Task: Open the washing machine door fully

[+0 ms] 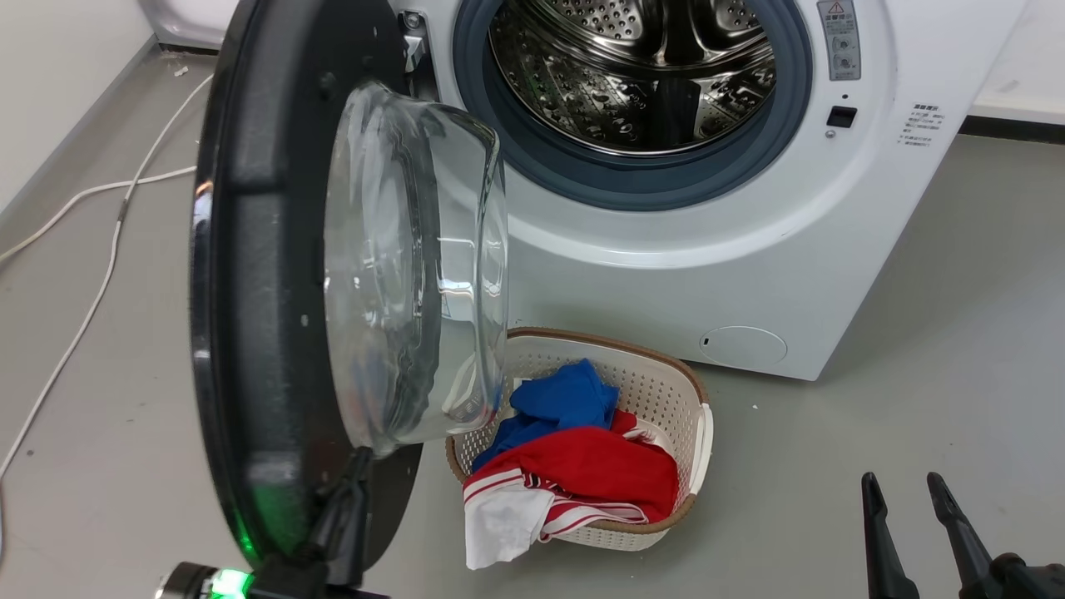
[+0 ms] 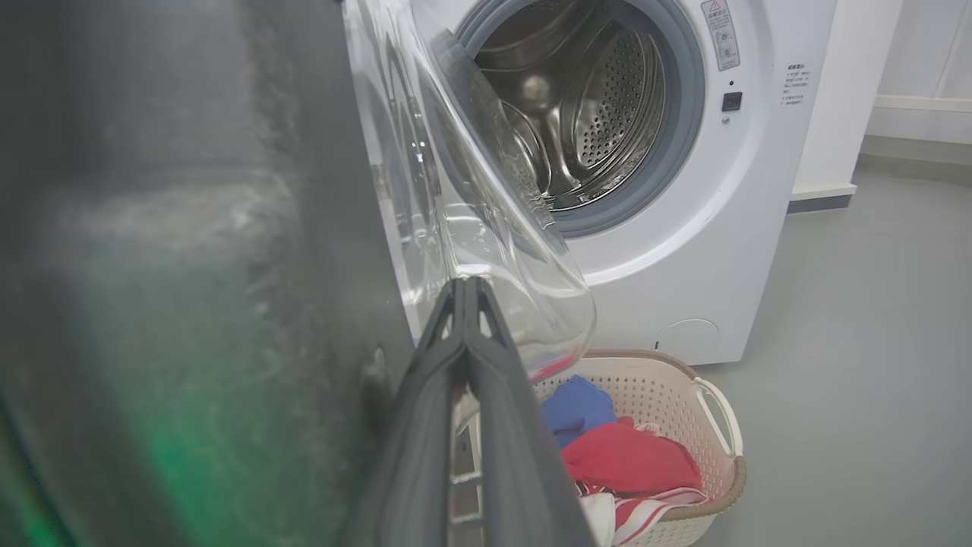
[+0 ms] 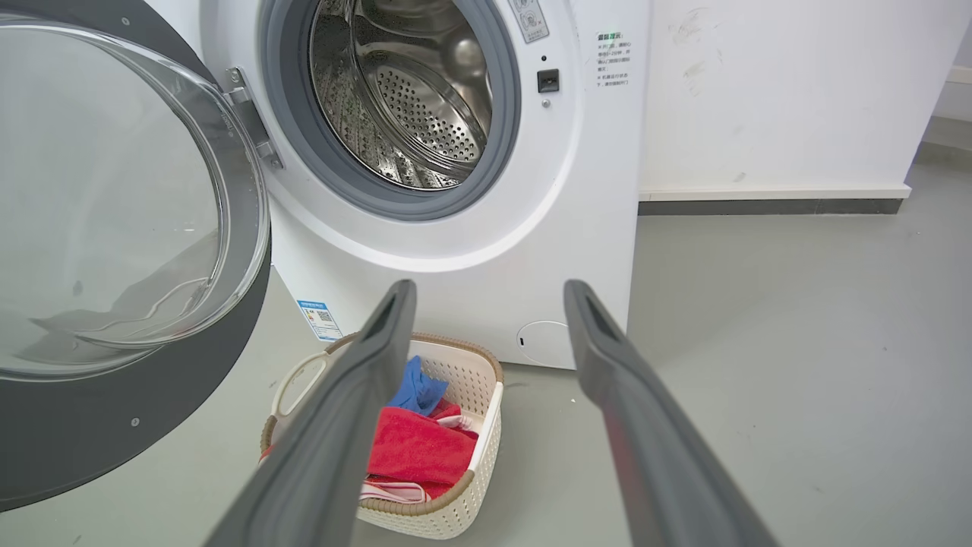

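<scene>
The washing machine door [image 1: 250,291] stands swung out from the washing machine [image 1: 666,283] on its hinge at the left of the drum opening, roughly square to the white front. The left hand [image 1: 363,457] lies low along the door's inner face, tips at the glass bowl's lower edge, fingers pressed together with nothing between them. The right hand [image 1: 911,491] hovers well apart at the lower right, fingers spread and empty — and a laundry basket [image 1: 657,391] of red and blue clothes sits on the floor [image 1: 915,333] before the machine.

I'm in a bare laundry room. I see a white washing machine [image 1: 832,249], basket [image 1: 657,387] of clothes [image 1: 599,474], grey floor [image 1: 957,333], white walls [image 3: 774,99].
</scene>
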You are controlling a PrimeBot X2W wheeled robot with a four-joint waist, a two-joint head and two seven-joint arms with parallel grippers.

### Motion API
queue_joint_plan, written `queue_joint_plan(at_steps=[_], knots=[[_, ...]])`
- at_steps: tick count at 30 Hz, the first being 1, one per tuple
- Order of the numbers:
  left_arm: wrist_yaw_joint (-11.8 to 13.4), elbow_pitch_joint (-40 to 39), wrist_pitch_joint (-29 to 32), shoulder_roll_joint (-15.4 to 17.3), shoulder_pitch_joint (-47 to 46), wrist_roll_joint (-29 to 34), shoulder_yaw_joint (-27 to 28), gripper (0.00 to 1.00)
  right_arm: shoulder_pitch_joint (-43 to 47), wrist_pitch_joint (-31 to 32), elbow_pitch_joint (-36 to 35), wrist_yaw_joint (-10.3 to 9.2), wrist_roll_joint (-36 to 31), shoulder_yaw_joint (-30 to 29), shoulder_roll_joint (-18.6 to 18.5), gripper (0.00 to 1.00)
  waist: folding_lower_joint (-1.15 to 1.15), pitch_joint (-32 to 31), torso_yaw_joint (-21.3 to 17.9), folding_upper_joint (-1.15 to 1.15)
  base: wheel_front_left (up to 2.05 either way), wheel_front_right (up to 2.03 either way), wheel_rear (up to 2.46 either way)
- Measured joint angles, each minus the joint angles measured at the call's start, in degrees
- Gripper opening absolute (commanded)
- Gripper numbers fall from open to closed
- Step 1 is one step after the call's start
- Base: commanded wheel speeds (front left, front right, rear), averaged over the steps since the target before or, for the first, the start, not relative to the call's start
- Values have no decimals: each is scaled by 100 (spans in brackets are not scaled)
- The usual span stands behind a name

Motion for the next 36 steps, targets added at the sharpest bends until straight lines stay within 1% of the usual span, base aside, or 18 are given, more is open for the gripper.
queue_joint_plan(at_steps=[10, 16, 26, 29, 34, 36], knots=[[159, 21, 0, 115, 132, -145, 771, 0, 0, -1, 12, -1, -2, 7, 0, 100, 0, 46, 60, 0, 0, 0, 0], [247, 73, 0, 121, 122, -183, 1170, 0, -27, -1, 8, 0, -7, 21, 0, 100, 0, 140, 75, 0, 0, 0, 0], [354, 250, 0, 133, -180, -288, 1836, 0, -181, 0, 4, -1, -64, 57, 0, 100, 0, 367, 8, 0, 0, 0, 0], [428, 269, 1, 109, -260, -339, 2082, 0, -229, 0, 3, -1, -65, 52, 0, 100, 0, 425, -35, 0, 0, 0, 0], [448, 377, 0, 56, -375, -433, 2415, 0, -255, 0, -21, -1, -74, 27, 0, 100, 0, 529, -69, 0, 0, 0, 0], [408, 463, 0, 65, -459, -463, 2559, 0, -280, 0, -23, -1, -91, 8, 0, 100, 0, 571, -65, 0, 0, 0, 0]])
